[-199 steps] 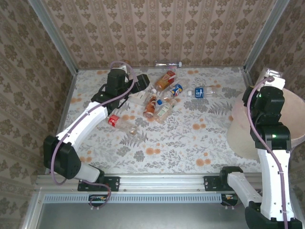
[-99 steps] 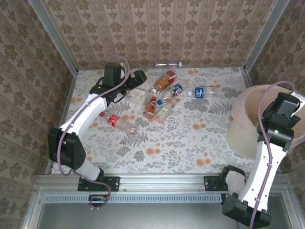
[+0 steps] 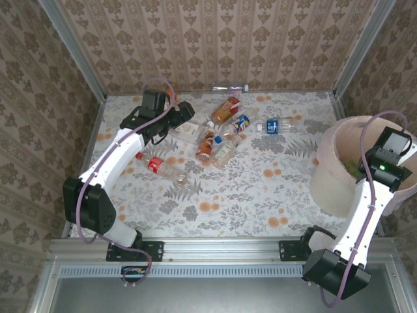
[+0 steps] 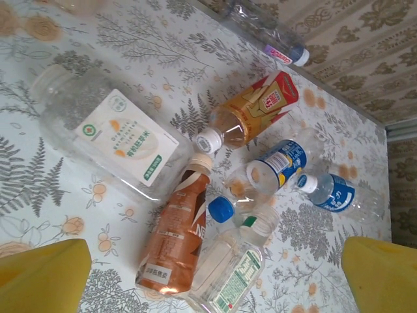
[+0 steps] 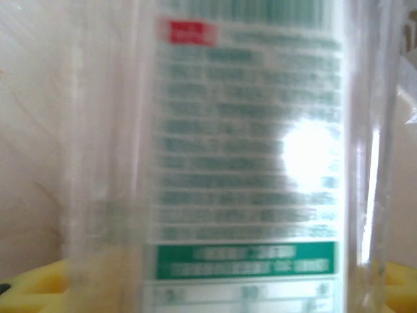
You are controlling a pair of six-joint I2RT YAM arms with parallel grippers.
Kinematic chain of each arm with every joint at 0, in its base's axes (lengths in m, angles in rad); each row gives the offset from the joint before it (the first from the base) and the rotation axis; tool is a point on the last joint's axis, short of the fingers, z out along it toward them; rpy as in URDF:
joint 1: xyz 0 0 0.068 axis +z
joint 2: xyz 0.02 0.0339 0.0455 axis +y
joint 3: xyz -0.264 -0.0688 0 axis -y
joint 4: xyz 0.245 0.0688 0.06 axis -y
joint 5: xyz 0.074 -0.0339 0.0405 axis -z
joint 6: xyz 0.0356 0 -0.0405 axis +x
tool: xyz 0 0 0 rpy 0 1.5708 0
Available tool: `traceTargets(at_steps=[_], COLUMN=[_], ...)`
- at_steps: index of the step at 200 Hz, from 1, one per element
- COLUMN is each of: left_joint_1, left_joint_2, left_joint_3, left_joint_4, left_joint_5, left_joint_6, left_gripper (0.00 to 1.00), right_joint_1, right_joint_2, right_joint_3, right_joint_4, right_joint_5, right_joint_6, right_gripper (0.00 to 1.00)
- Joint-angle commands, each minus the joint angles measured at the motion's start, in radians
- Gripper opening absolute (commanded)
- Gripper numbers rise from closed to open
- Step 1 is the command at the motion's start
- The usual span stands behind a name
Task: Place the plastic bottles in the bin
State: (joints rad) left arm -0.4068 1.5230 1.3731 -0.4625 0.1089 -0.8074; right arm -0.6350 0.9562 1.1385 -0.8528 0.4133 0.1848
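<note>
Top external: right pincer (image 3: 358, 168) over bin (image 3: 329, 186), green-labelled bottle (image 5: 241, 163) close against it, hold impossible to tell; left pincer (image 3: 186, 112) spread wide above bottles (image 3: 218, 140) on bench (image 3: 260, 195).

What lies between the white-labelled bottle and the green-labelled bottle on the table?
A brown-labelled bottle lies between them, as the left wrist view shows.

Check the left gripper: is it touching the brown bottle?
Apart. Left wrist view: the left gripper hangs wide open, and bare table shows between the brown bottle and the nearer yellow finger.
</note>
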Motion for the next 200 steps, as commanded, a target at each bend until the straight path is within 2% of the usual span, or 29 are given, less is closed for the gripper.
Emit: traceTargets(at_steps=[1,20,54,88,124,134,151,166,185,200], left_joint_1=[-0.001,0.001,0.006,0.014,0.026,0.030,0.036,0.042,0.049,0.055], left_joint_2=[-0.058,-0.064,-0.065,-0.060,-0.066,-0.070,-0.089,-0.111,-0.139,-0.154], left_joint_3=[-0.025,-0.034,-0.043,-0.055,-0.080,-0.089,-0.112,-0.143,-0.181,-0.200], left_joint_4=[-0.030,-0.034,-0.033,-0.033,-0.036,-0.040,-0.043,-0.033,-0.020,-0.020], left_joint_5=[-0.058,-0.066,-0.073,-0.085,-0.092,-0.098,-0.117,-0.139,-0.162,-0.177], left_joint_6=[-0.022,-0.022,-0.018,-0.026,-0.047,-0.050,-0.062,-0.077,-0.093,-0.102], left_gripper=[1.00,1.00,1.00,1.00,1.00,1.00,1.00,1.00,1.00,1.00], right_joint_1=[-0.005,-0.001,0.023,0.118,0.348,0.418,0.541,0.669,0.845,0.942], right_joint_2=[-0.006,-0.003,-0.022,-0.067,-0.099,-0.098,-0.075,-0.022,0.080,0.180], right_joint_3=[0.031,0.047,0.075,0.106,0.149,0.163,0.186,0.210,0.237,0.257], right_joint_4=[-0.035,-0.045,-0.060,-0.040,0.034,0.066,0.118,0.151,0.198,0.237], right_joint_5=[-0.017,-0.039,-0.037,-0.103,-0.124,-0.155,-0.204,-0.202,-0.138,-0.100], right_joint_6=[0.036,0.047,0.060,0.085,0.156,0.168,0.179,0.180,0.154,0.134], right_gripper=[0.76,0.83,0.87,0.91,0.96,0.99,1.00,1.00,1.00,1.00])
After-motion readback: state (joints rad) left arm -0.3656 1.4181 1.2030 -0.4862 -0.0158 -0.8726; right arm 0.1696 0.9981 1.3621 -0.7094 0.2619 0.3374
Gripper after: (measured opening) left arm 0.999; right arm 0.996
